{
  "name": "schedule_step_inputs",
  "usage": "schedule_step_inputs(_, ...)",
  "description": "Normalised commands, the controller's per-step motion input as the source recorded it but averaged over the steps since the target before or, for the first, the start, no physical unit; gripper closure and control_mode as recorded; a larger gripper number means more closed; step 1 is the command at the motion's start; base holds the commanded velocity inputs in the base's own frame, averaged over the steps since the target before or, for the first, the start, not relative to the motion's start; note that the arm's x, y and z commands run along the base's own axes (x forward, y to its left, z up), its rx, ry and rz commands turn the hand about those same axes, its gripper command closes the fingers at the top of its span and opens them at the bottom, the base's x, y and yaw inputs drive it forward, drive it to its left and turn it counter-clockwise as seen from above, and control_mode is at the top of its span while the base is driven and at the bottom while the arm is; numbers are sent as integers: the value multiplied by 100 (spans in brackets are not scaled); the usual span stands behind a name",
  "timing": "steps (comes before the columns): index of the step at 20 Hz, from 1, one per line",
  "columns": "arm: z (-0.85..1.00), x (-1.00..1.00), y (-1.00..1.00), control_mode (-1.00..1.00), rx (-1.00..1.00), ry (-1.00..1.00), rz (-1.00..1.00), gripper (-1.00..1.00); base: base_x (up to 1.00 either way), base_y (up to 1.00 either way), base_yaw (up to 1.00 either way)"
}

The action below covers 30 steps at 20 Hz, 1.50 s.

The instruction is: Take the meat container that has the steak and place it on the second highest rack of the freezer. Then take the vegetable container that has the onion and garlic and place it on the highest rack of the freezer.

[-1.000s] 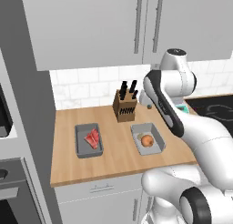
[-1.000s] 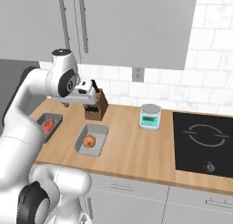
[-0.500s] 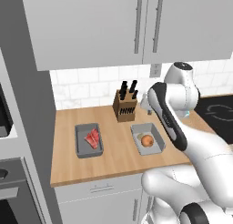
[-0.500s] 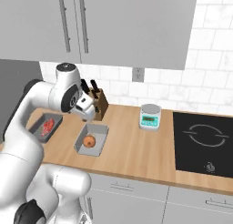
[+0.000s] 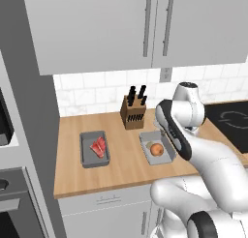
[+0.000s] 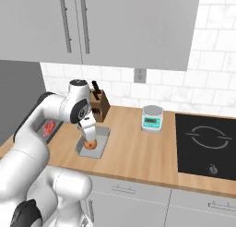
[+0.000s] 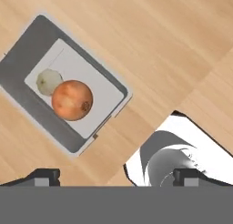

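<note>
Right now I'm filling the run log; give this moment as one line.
gripper: open, empty, above counter | vegetable container: on counter, onion and garlic inside | meat container: on counter, steak inside

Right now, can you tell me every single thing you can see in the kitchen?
meat container: one, dark grey, left on the counter.
steak: one, red, inside it.
vegetable container: one, pale grey, right of the meat container.
onion: one, orange-brown, inside it.
garlic: one, whitish, touching the onion.
knife block: one, brown with black handles, by the wall.
kitchen scale: one, pale, left of the hob.
hob: one, black, right end of the counter.
wall cabinets: grey, above.
counter: one, wooden.
gripper: one, dark tips, open, above the counter.
</note>
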Motion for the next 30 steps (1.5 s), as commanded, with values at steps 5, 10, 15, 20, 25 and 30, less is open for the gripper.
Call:
schedule_step_inputs(5, -23, 5, -46, -100, 0, 16, -5, -100, 0, 0, 0)
schedule_step_inputs(10, -57, 0, 5, -100, 0, 6, -16, -100, 0, 0, 0)
schedule_step_inputs(15, -45, 8, 25, -100, 0, 1, -23, -100, 0, 0, 0)
schedule_step_inputs(20, -33, 5, 32, -100, 0, 0, -10, -100, 0, 0, 0)
schedule_step_inputs(25, -22, 8, 13, -100, 0, 0, 0, -100, 0, 0, 0)
schedule_step_inputs(30, -10, 21, 0, -100, 0, 0, 3, -100, 0, 0, 0)
